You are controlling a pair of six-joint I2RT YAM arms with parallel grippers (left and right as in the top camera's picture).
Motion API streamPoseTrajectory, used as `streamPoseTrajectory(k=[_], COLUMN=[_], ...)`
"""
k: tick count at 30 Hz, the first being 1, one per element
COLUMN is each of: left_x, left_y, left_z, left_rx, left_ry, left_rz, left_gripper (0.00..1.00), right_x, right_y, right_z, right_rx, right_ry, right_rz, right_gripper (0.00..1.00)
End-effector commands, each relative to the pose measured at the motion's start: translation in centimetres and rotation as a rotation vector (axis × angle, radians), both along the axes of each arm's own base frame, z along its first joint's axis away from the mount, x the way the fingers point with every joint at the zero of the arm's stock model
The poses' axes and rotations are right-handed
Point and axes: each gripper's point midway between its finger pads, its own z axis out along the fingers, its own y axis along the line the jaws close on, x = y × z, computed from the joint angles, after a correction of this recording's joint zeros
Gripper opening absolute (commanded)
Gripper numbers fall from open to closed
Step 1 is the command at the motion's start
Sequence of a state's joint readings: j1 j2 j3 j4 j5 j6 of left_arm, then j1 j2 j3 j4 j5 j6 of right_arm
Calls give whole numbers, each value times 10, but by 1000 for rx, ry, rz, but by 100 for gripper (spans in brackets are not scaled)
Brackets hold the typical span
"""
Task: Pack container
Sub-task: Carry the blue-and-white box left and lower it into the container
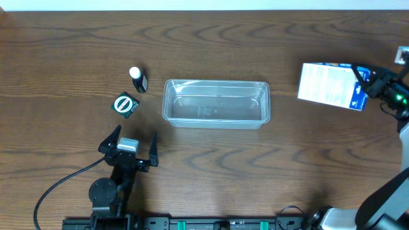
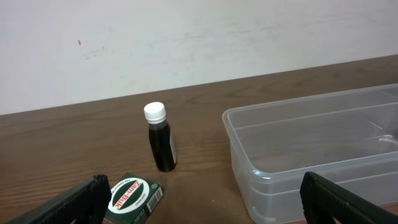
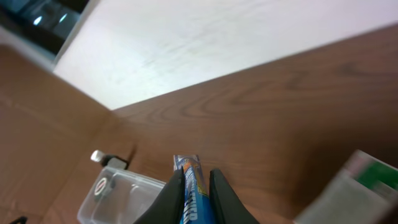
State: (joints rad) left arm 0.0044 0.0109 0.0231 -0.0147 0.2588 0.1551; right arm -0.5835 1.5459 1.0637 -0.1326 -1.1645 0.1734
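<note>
The clear plastic container (image 1: 216, 103) sits empty at the table's middle; it also shows in the left wrist view (image 2: 311, 149) and the right wrist view (image 3: 115, 196). A small dark bottle with a white cap (image 1: 138, 79) stands left of it, also in the left wrist view (image 2: 160, 144). A green Zam-Buk box (image 1: 125, 104) lies near it, also in the left wrist view (image 2: 132, 197). My left gripper (image 1: 128, 148) is open and empty, below the green box. My right gripper (image 1: 367, 83) is shut on a blue and white box (image 1: 329, 85), held edge-on in its jaws (image 3: 190, 186), to the right of the container.
A white and green object (image 3: 354, 193) shows blurred at the right wrist view's lower right. A small white part of my right arm shows at the table's far right edge. A black cable (image 1: 57, 188) runs from the left arm's base.
</note>
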Motion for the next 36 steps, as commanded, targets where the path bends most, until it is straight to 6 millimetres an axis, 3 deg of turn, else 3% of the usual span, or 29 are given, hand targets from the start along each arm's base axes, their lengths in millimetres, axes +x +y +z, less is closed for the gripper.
streamPoseTrajectory(k=[1, 8, 22, 31, 36], left_x=[-1, -1, -1, -1, -1], left_y=[-3, -3, -3, -2, -3], left_z=[-15, -15, -15, -15, -15], left_rx=[4, 4, 4, 4, 4], left_ry=[43, 43, 43, 43, 43], left_rz=[-14, -14, -14, -14, -14], left_gripper=[98, 98, 98, 98, 98], right_x=[3, 22, 45, 30, 17], right_y=[27, 79, 154, 210, 226], right_z=[17, 29, 15, 0, -17], right_rx=[16, 9, 74, 134, 126], right_ry=[-4, -33, 134, 279, 380], right_rz=[38, 99, 7, 58, 66], right_gripper=[12, 9, 2, 10, 8])
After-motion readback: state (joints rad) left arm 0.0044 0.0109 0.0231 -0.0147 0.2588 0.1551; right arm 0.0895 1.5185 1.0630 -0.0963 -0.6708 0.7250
